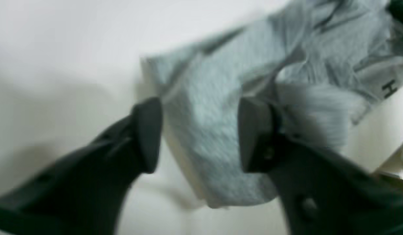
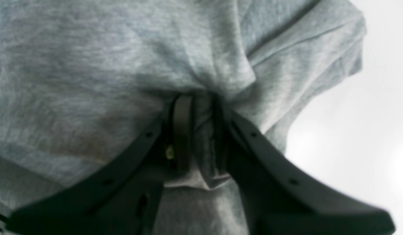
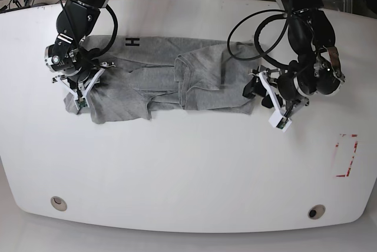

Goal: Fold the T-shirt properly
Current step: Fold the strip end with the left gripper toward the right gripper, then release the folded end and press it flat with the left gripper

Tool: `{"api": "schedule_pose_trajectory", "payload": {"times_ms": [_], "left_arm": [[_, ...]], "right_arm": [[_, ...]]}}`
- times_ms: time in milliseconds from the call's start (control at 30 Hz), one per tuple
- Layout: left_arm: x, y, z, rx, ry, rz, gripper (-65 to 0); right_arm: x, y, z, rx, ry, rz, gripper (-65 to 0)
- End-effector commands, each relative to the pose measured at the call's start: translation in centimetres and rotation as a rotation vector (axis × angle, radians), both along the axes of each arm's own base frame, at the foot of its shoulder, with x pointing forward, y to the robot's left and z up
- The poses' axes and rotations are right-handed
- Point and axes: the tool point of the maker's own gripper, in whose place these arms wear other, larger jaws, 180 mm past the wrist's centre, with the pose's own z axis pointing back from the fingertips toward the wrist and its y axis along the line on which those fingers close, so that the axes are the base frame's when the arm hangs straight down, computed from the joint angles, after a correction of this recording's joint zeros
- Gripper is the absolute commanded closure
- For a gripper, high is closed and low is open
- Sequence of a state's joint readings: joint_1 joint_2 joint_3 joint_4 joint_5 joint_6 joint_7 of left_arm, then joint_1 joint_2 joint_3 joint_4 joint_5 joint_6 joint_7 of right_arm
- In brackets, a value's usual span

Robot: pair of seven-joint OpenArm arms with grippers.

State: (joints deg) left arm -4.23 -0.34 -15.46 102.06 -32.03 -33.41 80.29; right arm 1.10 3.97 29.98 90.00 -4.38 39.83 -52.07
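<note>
Across the far half of the white table (image 3: pixel 188 169), in the base view, the T-shirt (image 3: pixel 177 84) is seen spread as a long, rumpled grey band, with part of its black lettering (image 3: pixel 132 42) showing near the far edge. The right claw (image 3: pixel 79 84) is planted on the band's end toward one side edge, and the left claw (image 3: pixel 262 90) is set at the opposite end, just beside the cloth's edge. A red marking (image 3: pixel 347 155) is seen well apart, toward the side edge next to the left arm.

From the left wrist view, the left claw (image 1: pixel 200 133) is shown with its jaws parted to a medium gap, and a blurred flap of the T-shirt (image 1: pixel 221 107) is seen between and beyond them; no pinch on the cloth is visible, so nothing is judged to be held.

From the right wrist view, the right claw (image 2: pixel 198 137) is shown narrowed onto a gathered tuck of the T-shirt (image 2: pixel 106 65), which is held firmly.

The step in hand is judged to be the taking of the second end so that the cloth can be folded. It would be done well if only the hem layers were caught, squarely between the pads, before any lift, and if both ends were then raised evenly so that wrinkles are pulled out rather than folded in.
</note>
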Motion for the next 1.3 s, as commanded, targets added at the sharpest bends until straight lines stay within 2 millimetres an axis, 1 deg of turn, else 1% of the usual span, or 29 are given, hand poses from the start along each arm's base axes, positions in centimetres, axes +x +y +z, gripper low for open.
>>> {"api": "schedule_pose_trajectory", "payload": {"times_ms": [0,67,133,200,300,367,400,433,467,500,567,633,667,700,767,833,967,1000,1033,1100,1133,1200,1233,1267], "left_arm": [[1.1,-0.7,0.6,-0.059,-0.028,-0.001,-18.7],[1.1,-1.3,-0.1,-0.071,0.001,-0.021,-15.1],[1.0,-2.6,-0.5,-0.069,0.017,-0.066,-14.6],[0.6,-4.1,-0.6,-0.062,0.024,-0.121,-14.6],[-0.6,-7.1,-1.1,-0.033,0.045,-0.246,-14.6],[-1.0,-9.3,-0.7,-0.015,0.033,-0.338,-14.6],[-1.0,-10.1,-0.5,-0.006,0.023,-0.372,-14.6],[-1.1,-11.0,0.1,0.003,-0.002,-0.416,-14.6],[-1.2,-11.6,0.5,0.009,-0.023,-0.450,-14.6],[-1.3,-11.8,1.0,0.021,-0.048,-0.473,-14.6],[-1.0,-11.2,2.2,0.054,-0.113,-0.499,-14.6],[-0.4,-10.5,3.6,0.056,-0.174,-0.478,-14.6],[0.2,-10.0,4.4,0.046,-0.207,-0.448,-14.6],[0.8,-9.2,4.7,0.031,-0.222,-0.403,-14.6],[1.2,-7.9,4.7,0.006,-0.223,-0.332,-14.6],[1.5,-6.3,4.4,-0.007,-0.216,-0.247,-14.6],[2.5,-1.8,3.4,0.014,-0.200,-0.080,-14.6],[2.6,-1.4,3.1,0.022,-0.192,-0.069,-14.6],[2.5,-1.3,2.6,0.024,-0.181,-0.066,-14.6],[2.4,-0.6,2.1,0.045,-0.168,-0.060,-14.6],[2.2,-0.2,1.8,0.059,-0.160,-0.059,-14.6],[1.6,0.1,1.2,0.068,-0.141,-0.061,-14.7],[1.3,0.2,0.9,0.067,-0.132,-0.060,-14.7],[1.3,0.2,0.8,0.066,-0.130,-0.056,-14.7]], "right_arm": [[-0.2,-0.6,0.2,-0.023,0.013,-0.001,-10.9],[-0.1,-0.5,0.3,-0.024,0.011,0.003,-10.9],[0.0,-0.3,0.3,-0.023,0.010,0.005,-10.9],[-0.1,0.2,0.1,-0.010,0.011,0.005,-10.9],[-0.2,-0.1,0.0,-0.015,0.014,-0.002,-10.9],[-0.2,-0.1,-0.1,-0.013,0.016,-0.002,-10.9],[-0.2,-0.1,0.0,-0.013,0.015,-0.002,-10.9],[-0.1,0.1,0.0,-0.012,0.012,0.002,-10.9],[0.0,0.2,0.1,-0.012,0.009,0.004,-10.9],[0.0,0.3,0.1,-0.012,0.010,0.005,-10.9],[0.2,0.3,0.4,-0.011,-0.001,0.006,-10.9],[0.3,0.2,0.7,-0.015,-0.009,0.006,-11.1],[0.4,0.2,0.9,-0.017,-0.014,0.006,-11.4],[0.6,0.3,1.0,-0.017,-0.017,0.006,-11.4],[0.8,0.2,1.4,-0.022,-0.029,0.006,-11.6],[1.0,0.4,2.3,-0.030,-0.053,0.007,-11.6],[1.5,0.5,4.2,-0.054,-0.101,0.004,-11.9],[1.6,0.6,4.5,-0.058,-0.106,0.005,-12.5],[1.7,0.6,4.8,-0.063,-0.112,0.006,-13.8],[1.7,0.9,5.4,-0.062,-0.123,0.005,-18.4],[1.8,1.2,5.6,-0.051,-0.131,0.003,-21.6],[1.8,1.6,6.0,-0.030,-0.147,0.000,-27.3],[1.8,1.9,6.1,-0.017,-0.154,0.002,-31.5],[1.8,2.1,6.3,-0.009,-0.161,0.004,-34.1]]}}
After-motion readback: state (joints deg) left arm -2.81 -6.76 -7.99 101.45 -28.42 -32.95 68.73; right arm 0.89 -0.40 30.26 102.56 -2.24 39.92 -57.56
